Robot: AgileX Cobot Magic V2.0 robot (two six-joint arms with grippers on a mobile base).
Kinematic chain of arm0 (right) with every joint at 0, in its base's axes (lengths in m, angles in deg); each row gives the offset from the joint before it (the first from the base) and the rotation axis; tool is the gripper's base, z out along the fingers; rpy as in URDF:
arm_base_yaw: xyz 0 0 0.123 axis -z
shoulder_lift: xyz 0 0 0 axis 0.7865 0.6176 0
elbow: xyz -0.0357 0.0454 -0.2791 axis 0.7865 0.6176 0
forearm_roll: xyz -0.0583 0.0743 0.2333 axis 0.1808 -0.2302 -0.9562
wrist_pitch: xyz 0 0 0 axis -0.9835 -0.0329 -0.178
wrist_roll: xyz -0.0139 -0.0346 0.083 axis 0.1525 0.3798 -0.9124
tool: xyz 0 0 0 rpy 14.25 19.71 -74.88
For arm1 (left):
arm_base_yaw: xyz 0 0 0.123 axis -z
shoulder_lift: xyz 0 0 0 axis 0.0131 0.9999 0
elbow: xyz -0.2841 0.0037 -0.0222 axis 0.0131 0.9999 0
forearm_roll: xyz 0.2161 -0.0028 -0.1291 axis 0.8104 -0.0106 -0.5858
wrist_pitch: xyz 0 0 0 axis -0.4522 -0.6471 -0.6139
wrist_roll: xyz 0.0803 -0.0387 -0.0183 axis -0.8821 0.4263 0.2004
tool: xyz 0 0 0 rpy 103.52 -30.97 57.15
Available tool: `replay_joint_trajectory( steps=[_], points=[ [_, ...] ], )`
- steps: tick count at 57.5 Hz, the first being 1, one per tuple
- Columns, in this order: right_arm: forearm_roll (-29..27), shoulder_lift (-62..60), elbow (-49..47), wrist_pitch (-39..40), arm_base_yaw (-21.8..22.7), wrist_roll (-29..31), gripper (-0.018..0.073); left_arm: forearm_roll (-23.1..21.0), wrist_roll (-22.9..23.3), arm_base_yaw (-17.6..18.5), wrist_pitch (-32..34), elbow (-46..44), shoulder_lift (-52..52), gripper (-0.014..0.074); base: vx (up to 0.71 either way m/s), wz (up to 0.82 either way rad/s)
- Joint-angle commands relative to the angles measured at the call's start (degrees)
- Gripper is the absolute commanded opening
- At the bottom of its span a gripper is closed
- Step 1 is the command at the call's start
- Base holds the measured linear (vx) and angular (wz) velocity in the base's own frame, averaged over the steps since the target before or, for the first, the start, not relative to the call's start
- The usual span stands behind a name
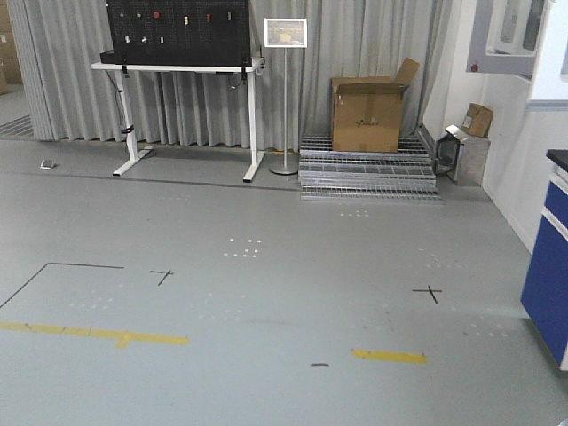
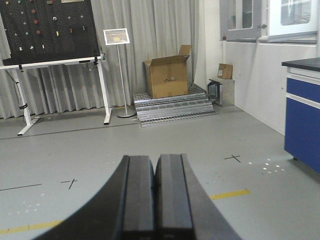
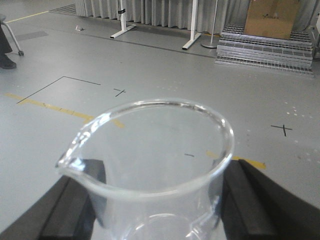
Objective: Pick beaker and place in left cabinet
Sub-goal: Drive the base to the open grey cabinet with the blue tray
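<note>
Grey floor (image 1: 284,266) with yellow and black tape marks fills every view. Brown cardboard box (image 1: 366,114) stands at the far side. Upright small clear glass beaker (image 3: 150,165), spout at the view's left, clamped in right tool (image 3: 155,210), over the floor. Second arm: left tool (image 2: 154,200) closed up, no gap.

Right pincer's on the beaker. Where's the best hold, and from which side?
The straight wall below the rim, from both sides, as the right pincer seems to have it: the beaker is upright and cylindrical; its flared rim and spout offer no sure hold.
</note>
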Motion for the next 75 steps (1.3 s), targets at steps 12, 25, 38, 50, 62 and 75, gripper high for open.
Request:
replay_joint_trajectory(
  steps=[12, 25, 38, 50, 62, 75],
  points=[
    [1.6, 0.2, -1.7, 2.9, 0.1, 0.0, -0.0005, -0.5, 0.2, 0.2, 4.8, 0.9, -1.1, 0.0001, 0.64, 0.02],
    [1.6, 0.2, -1.7, 2.9, 0.1, 0.0, -0.0005, -0.5, 0.2, 0.2, 4.8, 0.9, -1.1, 0.0001, 0.62, -0.04],
    [1.6, 0.2, -1.7, 2.9, 0.1, 0.0, -0.0005, -0.5, 0.2, 0.2, 4.8, 0.9, -1.1, 0.0001, 0.6, -0.04],
    [1.6, 0.2, -1.7, 2.9, 0.1, 0.0, -0.0005, -0.5, 0.2, 0.2, 4.8, 0.9, -1.1, 0.0001, 0.59, -0.04],
    [1.6, 0.2, -1.7, 2.9, 0.1, 0.0, -0.0005, -0.5, 0.2, 0.2, 4.8, 0.9, -1.1, 0.0001, 0.6, -0.07],
    [1.6, 0.2, -1.7, 2.9, 0.1, 0.0, -0.0005, -0.5, 0.2, 0.2, 4.8, 0.9, -1.1, 0.0001, 0.63, -0.09]
  ],
)
